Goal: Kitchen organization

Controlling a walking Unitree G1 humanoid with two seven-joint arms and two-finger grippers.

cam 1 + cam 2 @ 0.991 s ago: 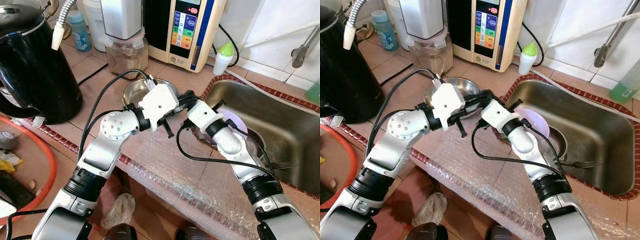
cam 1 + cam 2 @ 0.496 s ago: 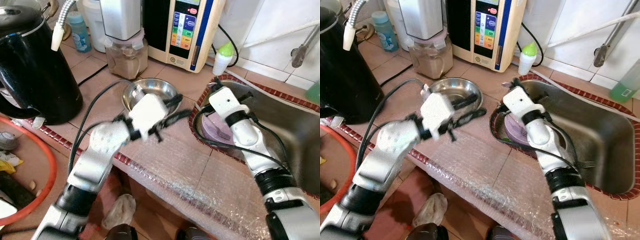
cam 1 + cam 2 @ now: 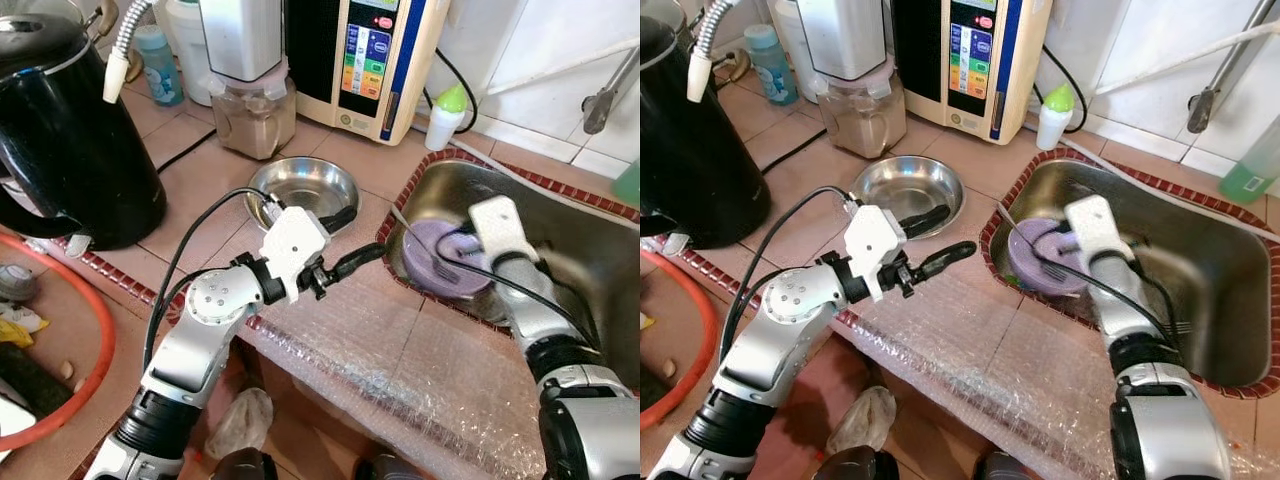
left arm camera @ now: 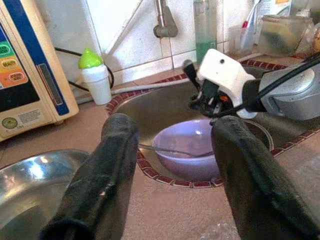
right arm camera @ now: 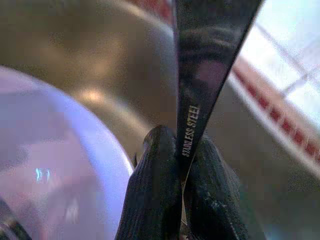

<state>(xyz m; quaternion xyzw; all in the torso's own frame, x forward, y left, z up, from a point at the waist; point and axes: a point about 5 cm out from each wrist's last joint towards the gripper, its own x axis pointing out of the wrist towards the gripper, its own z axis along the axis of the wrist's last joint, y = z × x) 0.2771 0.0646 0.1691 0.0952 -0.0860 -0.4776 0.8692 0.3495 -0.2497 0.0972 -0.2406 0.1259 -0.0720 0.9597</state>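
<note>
- Your tiled desk fills the left and centre of the frame, with bubble wrap draped over its near edge.
- The steel sink sits at the right of the frame.
- A black kettle stands at the upper left.
- A water dispenser stands at top centre, with a blender jar just left of it.
- An empty steel bowl lies at centre on the desk.
- A purple bowl rests in the sink's left end.
- Your left gripper hangs open at centre, just beside the steel bowl.
- Your right gripper, over the purple bowl, is clamped on a stainless utensil handle.
</note>
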